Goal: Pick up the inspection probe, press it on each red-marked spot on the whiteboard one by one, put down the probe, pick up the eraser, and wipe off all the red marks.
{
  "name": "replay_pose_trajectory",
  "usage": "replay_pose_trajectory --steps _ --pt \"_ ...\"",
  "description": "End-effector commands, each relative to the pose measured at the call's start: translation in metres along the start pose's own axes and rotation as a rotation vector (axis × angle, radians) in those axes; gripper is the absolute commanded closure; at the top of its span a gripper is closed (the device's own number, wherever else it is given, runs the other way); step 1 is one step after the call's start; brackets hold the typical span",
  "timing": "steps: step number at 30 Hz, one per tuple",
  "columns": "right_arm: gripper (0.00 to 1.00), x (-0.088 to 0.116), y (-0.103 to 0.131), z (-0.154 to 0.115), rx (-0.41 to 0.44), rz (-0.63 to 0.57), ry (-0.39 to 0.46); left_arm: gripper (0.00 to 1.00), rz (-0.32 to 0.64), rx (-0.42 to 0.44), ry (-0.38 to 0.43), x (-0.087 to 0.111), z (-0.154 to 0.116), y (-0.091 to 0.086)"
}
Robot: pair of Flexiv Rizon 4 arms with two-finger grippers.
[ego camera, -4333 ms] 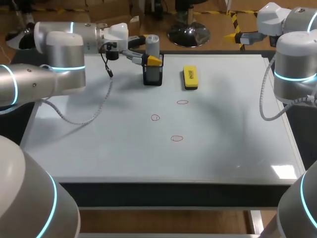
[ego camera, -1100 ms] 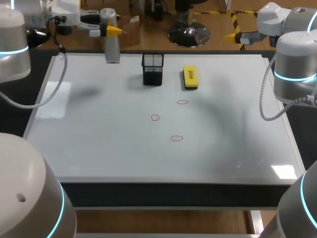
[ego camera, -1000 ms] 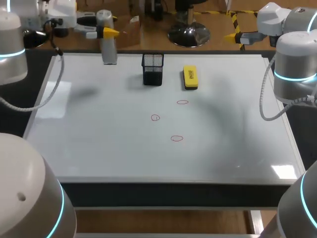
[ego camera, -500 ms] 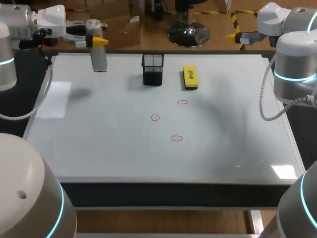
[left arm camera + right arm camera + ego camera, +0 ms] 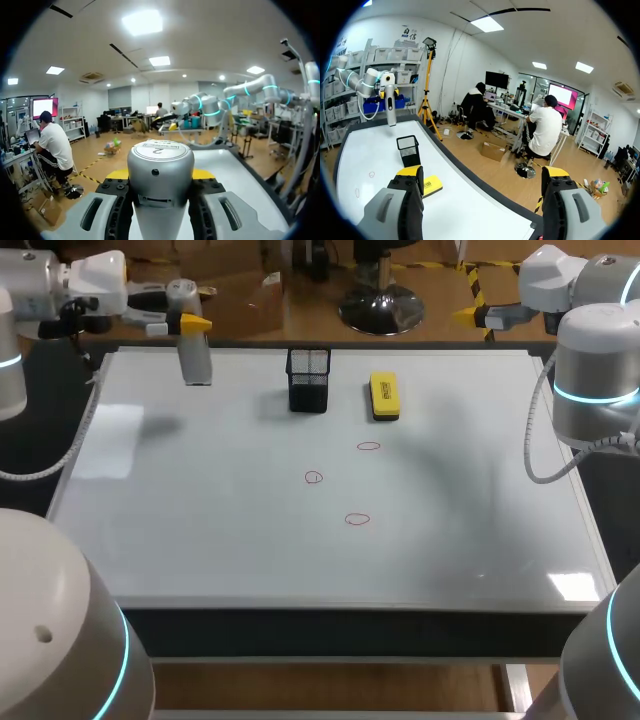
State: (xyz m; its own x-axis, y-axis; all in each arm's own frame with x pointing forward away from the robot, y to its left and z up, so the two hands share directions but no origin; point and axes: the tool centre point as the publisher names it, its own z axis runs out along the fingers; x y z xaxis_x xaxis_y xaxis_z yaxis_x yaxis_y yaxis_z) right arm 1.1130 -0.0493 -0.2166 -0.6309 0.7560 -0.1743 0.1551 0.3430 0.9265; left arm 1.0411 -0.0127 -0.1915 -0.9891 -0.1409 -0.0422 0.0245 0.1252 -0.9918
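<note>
Red ink lies nearest: three small red marks [image 5: 357, 519] are drawn around the middle of the whiteboard [image 5: 250, 560]. From the closest one, a second is placed at 11 o'clock and a third at 12 o'clock. Two of them are picked up faintly in the right wrist view as well.

Farther back, at the board's 12 o'clock, a black mesh holder [image 5: 309, 380] is stood upright. The yellow eraser [image 5: 384, 396] is laid flat just beside it at 3 o'clock, not touching it.

At the far 11 o'clock corner the grey probe [image 5: 193, 352] is held upright by the left end effector [image 5: 190, 322], whose fingers are clamped on its upper part from two sides. The grip is shown closely only in the left wrist view: the probe's rounded cap [image 5: 160, 160] fills the left end effector [image 5: 160, 175], with a sliver of yellow tip seen at each side.

Beyond the far edge at 1 o'clock, the right end effector [image 5: 470, 313] is held off the board. Its spread is made plain only by the right wrist view: the fingers of the right end effector [image 5: 482, 175] are parted wide, with nothing gripped. Ahead of them the eraser [image 5: 431, 185], the mesh holder [image 5: 408, 150] and, farthest, the probe [image 5: 391, 107] are seen.
</note>
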Motion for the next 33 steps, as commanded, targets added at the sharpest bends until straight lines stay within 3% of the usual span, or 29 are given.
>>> replay_pose_trajectory --steps 1,3,12,14,17,22,28,33 --pt "0.00 -0.001 0.000 0.000 0.001 0.000 0.001 1.00 0.000 0.001 0.003 -0.001 0.000 0.000" --pt "0.00 -0.001 0.000 0.000 0.001 0.000 0.001 1.00 0.000 0.001 0.003 -0.001 0.000 0.000" --pt "0.00 0.018 -0.022 0.021 0.281 -0.134 0.283 1.00 0.000 0.001 0.003 -0.001 0.000 0.000" --pt "0.00 0.026 -0.025 0.026 0.363 -0.197 0.360 1.00 0.000 0.001 0.003 -0.001 0.000 0.000" --pt "0.00 0.039 -0.034 0.033 0.569 -0.351 0.518 1.00 0.000 0.001 0.003 -0.001 0.000 0.000" --pt "0.00 0.047 -0.046 0.039 0.741 -0.500 0.671 1.00 0.000 0.001 0.003 -0.001 0.000 0.000" --pt "0.00 0.055 -0.047 0.046 0.912 -0.700 0.810 1.00 0.000 0.001 0.003 -0.001 0.000 0.000" --pt "0.00 0.059 -0.048 0.050 0.943 -0.781 0.916 1.00 0.000 0.001 0.003 -0.001 0.000 0.000"
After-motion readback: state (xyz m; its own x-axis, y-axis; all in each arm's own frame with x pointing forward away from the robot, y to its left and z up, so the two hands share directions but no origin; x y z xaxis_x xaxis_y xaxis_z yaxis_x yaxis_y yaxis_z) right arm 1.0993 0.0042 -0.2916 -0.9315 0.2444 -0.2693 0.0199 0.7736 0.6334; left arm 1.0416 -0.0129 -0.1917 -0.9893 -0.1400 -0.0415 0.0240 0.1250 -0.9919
